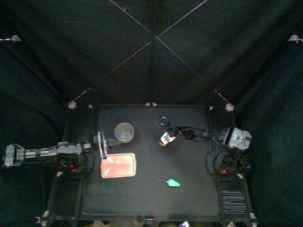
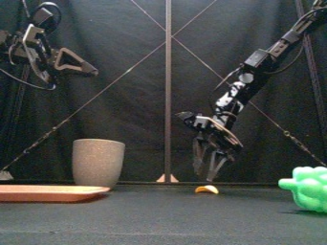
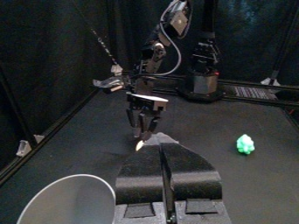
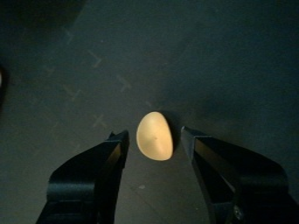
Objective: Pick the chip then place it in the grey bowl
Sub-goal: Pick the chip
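Note:
The chip [image 4: 156, 136], a small pale yellow oval, lies flat on the black table [image 2: 153, 215] right of centre. My right gripper [image 4: 153, 133] hangs straight over it, open, with one jaw on each side and a narrow gap to each. In the front view its fingertips [image 2: 205, 172] are just above the chip [image 2: 206, 189]. The grey bowl [image 2: 98, 161], a tall speckled cup, stands upright to the left. My left gripper [image 2: 79, 67] rests high at the left, shut and holding nothing.
A flat pink tray [image 1: 119, 165] lies in front of the grey bowl [image 1: 123, 133], near the left arm. A green knobbly toy [image 2: 307, 187] sits on the table at the front right, also seen as the green toy [image 1: 174, 183] from above.

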You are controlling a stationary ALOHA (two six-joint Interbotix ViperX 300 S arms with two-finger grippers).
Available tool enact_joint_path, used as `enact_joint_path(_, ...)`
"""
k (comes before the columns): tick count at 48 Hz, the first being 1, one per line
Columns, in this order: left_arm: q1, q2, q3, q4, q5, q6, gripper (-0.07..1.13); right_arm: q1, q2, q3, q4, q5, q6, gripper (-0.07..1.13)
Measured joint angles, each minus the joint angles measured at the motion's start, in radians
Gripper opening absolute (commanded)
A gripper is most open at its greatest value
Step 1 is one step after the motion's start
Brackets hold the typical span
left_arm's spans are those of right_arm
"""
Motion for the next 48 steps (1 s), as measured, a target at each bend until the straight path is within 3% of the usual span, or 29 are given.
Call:
enact_joint_path(27, 0.002, -0.011, 0.012, -0.002, 0.0, 0.0, -0.02, -0.006, 0.071, -0.026, 0.0, 0.084, -0.006, 0.84)
enact_joint_path(40, 0.006, -0.011, 0.021, -0.002, 0.0, -0.002, -0.02, 0.0, 0.072, -0.026, 0.009, 0.084, -0.003, 0.55)
enact_joint_path(48, 0.008, -0.011, 0.023, -0.002, 0.0, -0.002, -0.02, 0.017, 0.072, -0.041, 0.009, 0.083, 0.003, 0.48)
